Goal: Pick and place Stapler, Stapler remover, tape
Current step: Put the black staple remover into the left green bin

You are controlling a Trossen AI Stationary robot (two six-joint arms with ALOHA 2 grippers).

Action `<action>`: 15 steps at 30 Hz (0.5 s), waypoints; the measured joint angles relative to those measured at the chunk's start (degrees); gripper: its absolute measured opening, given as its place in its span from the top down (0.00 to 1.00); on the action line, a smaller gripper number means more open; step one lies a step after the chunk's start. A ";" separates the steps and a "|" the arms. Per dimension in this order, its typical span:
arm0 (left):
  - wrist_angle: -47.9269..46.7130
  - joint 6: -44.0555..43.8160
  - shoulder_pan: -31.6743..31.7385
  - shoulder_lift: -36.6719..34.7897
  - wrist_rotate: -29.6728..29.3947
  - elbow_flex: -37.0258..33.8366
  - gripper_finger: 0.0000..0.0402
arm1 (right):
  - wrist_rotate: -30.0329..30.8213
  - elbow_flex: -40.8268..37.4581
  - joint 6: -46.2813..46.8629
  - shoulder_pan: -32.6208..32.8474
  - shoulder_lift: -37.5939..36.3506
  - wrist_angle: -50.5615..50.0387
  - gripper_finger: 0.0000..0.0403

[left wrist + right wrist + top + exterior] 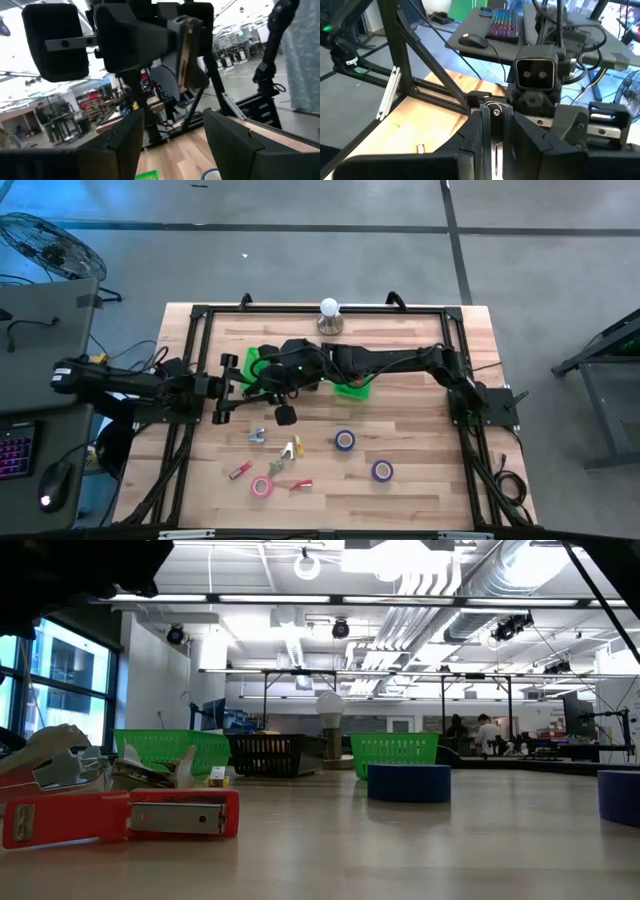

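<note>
Nearest the low camera, at lower left, lies a red-and-metal stapler (120, 817), with a silver staple remover (60, 765) just behind it. Seen from above, the pink tape roll (261, 486), two purple-blue rolls (345, 440) (382, 470) and small red pieces remain loose on the wooden table (420, 490), so most placing looks undone. Above them, mid-frame over the green basket (352, 388), the right gripper (492, 132) pinches something thin and metallic. Centre-left, the left gripper (172, 145) hangs spread and empty.
</note>
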 joint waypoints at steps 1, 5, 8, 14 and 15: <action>0.99 0.02 0.00 0.78 -0.28 0.00 0.50 | -0.02 0.00 0.02 -0.06 0.02 0.07 0.83; 3.58 0.01 0.02 3.01 -0.72 0.17 0.50 | 0.07 0.09 0.11 -0.06 0.23 0.32 0.83; 3.58 0.00 0.02 4.44 -0.46 1.24 0.50 | 0.37 0.07 -0.19 -0.06 0.37 0.11 0.83; 3.69 -0.08 0.00 7.97 0.39 3.22 0.50 | 2.67 0.07 -1.05 -0.06 0.37 0.10 0.83; 3.61 -0.15 0.01 8.49 0.75 3.36 0.50 | 2.67 0.07 -1.07 -0.05 0.37 0.10 0.83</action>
